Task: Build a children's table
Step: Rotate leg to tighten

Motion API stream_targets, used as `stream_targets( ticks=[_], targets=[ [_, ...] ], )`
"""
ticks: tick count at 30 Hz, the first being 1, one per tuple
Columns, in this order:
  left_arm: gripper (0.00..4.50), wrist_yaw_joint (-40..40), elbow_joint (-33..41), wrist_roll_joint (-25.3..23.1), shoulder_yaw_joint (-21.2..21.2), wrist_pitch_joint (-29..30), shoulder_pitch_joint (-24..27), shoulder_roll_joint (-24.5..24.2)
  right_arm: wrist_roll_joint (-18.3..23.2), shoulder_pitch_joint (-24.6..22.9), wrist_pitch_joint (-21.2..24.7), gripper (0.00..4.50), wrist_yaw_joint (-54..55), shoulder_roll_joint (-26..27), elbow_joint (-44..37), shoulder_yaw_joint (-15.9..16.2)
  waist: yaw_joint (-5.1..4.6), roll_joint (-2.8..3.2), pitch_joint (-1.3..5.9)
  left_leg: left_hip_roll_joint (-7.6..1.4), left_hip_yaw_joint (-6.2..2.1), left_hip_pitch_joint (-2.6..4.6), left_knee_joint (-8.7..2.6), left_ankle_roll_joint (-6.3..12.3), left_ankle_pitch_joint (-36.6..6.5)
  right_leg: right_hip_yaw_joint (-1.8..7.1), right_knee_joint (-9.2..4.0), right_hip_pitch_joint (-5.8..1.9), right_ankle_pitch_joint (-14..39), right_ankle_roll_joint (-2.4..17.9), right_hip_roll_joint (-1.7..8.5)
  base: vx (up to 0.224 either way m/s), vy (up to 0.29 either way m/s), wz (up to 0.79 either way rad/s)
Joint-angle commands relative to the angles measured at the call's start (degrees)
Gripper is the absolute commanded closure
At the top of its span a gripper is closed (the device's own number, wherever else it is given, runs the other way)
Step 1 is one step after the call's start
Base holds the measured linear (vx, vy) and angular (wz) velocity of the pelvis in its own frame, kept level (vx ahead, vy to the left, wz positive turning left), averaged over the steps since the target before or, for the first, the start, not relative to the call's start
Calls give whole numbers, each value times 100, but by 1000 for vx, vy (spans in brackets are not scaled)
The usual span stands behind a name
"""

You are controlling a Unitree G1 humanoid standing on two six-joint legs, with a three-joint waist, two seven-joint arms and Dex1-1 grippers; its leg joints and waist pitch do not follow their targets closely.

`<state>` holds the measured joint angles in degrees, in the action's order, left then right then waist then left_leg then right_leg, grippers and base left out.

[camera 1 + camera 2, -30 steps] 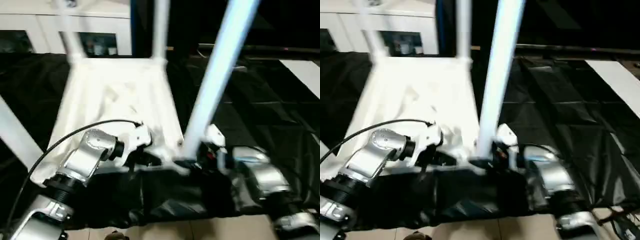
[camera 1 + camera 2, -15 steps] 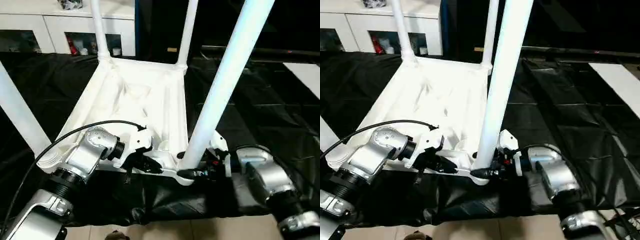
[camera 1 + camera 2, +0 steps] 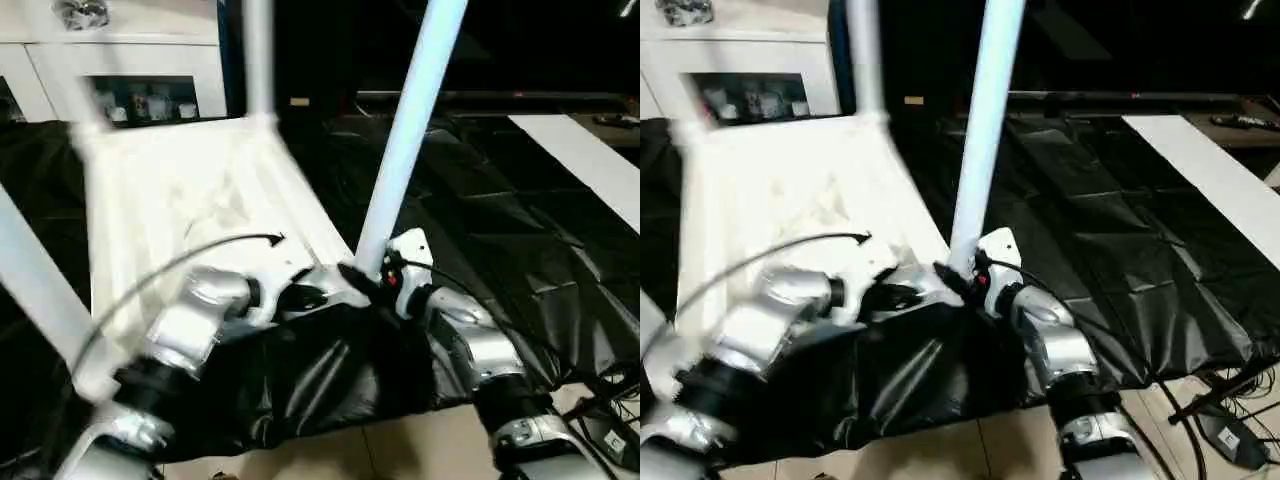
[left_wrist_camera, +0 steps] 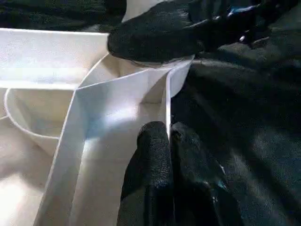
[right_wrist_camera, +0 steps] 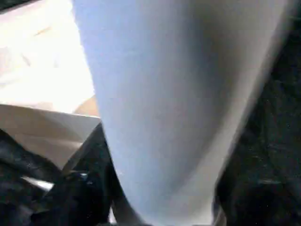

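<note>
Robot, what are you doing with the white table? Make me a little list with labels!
table top: the tabletop lies upside down on black sheeting
legs: tube legs stand up from its corners
near leg: the leg rises from the corner nearest the right arm
left gripper: fingers pinch the tabletop's thin edge wall
right gripper: black fingers around the base of that leg
behind: a white cabinet with glass doors

The upturned table top covers the middle of the black-draped worktop. Upright legs stand at its corners: one near leg rises just beside the right gripper, another blocks the left edge. Open worktop lies to the right. A white cabinet closes off the far side.
</note>
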<state>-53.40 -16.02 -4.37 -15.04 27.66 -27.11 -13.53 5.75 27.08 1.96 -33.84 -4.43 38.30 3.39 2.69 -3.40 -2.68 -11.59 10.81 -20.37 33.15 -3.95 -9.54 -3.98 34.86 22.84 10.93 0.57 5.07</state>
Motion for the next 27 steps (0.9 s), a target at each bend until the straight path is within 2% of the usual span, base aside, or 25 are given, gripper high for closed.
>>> stream_targets(
  ticks=[1, 5, 7, 10, 12, 15, 17, 19, 22, 23, 24, 25, 27],
  targets=[
    [450, -215, 309, 304, -532, -137, -50, 438, -229, -3, 70, 132, -38, 321, 240, 485, 22, 85, 274, -164, -126, 70, -450, -108, -2329, 243, -601, -116, 2538, 703, 313, 0, 0, 0],
    [450, -230, 158, 256, -443, -239, -190, 325, -489, 61, -265, 83, 51, 94, 195, 660, 46, 84, 291, -156, -99, 41, -442, -43, -2116, 257, -549, -153, 2084, 813, 298, 0, 0, 0],
    [450, -295, 99, 222, -439, -341, -216, 266, -356, 48, -298, 70, -167, 28, 140, 588, 57, 82, 292, -155, -98, 18, -448, -8, -2016, 260, -532, -178, 1970, 841, 298, 0, 0, 0],
    [450, -562, -1, 238, -440, -490, -242, 95, -214, -12, -397, 70, -858, -217, 45, 535, 85, 85, 301, -158, -85, 19, -434, 76, -1947, 265, -522, -194, 1826, 887, 297, 0, 0, 0],
    [450, -776, -49, 271, -446, -555, -263, -38, -99, -59, -399, 70, -1329, -362, -96, 554, 98, 104, 312, -169, -77, 9, -425, 134, -1776, 271, -478, -212, 1472, 1008, 290, 0, 0, 0],
    [450, -1473, -165, 376, -514, -916, -274, -377, 123, -171, -347, 70, -2380, -704, -487, 747, 121, 147, 317, -159, -58, 14, -410, 216, -1570, 269, -443, -232, 1058, 1167, 267, 0, 0, 0],
    [450, -1762, -201, 455, -521, -1058, -298, -487, 265, -237, -256, 70, -2887, -906, -698, 880, 145, 131, 317, -170, -44, 30, -403, 294, -1502, 270, -432, -238, 902, 1233, 261, 0, 0, 0],
    [450, -1952, -230, 525, -510, -1098, -332, -546, 380, -284, -173, 70, -3250, -1054, -853, 963, 193, 144, 319, -190, -38, 45, -405, 287, -1464, 273, -409, -240, 861, 1291, 275, 0, 0, 0],
    [450, -2113, -379, 509, -538, -1234, -416, -645, 466, -349, -52, 70, -3800, -1255, -1036, 1095, 258, 134, 313, -198, -17, 79, -400, 269, -1554, 270, -419, -220, 989, 1300, 265, 0, 0, 0],
    [450, -2175, -492, 485, -544, -1302, -481, -684, 459, -379, 5, 70, -4104, -1372, -1111, 1190, 263, 135, 298, -203, -17, 53, -417, 214, -1605, 269, -428, -227, 1130, 1282, 279, 0, 0, 0],
    [450, -2240, -564, 473, -552, -1327, -533, -718, 432, -402, 38, 96, -4330, -1464, -1164, 1283, 276, 131, 304, -203, -18, 63, -414, 197, -1624, 265, -431, -232, 1197, 1257, 280, 0, 0, 0],
    [450, -2374, -649, 473, -589, -1361, -605, -775, 391, -418, 82, 96, -4546, -1554, -1207, 1396, 290, 120, 296, -207, -11, 69, -413, 188, -1681, 270, -443, -218, 1343, 1224, 288, 0, 0, 0],
    [450, -2412, -698, 472, -585, -1393, -634, -772, 386, -413, 91, 109, -4575, -1557, -1208, 1421, 298, 118, 294, -210, -20, 55, -419, 152, -1694, 277, -451, -225, 1495, 1171, 313, 0, 0, 0]
  ],
)
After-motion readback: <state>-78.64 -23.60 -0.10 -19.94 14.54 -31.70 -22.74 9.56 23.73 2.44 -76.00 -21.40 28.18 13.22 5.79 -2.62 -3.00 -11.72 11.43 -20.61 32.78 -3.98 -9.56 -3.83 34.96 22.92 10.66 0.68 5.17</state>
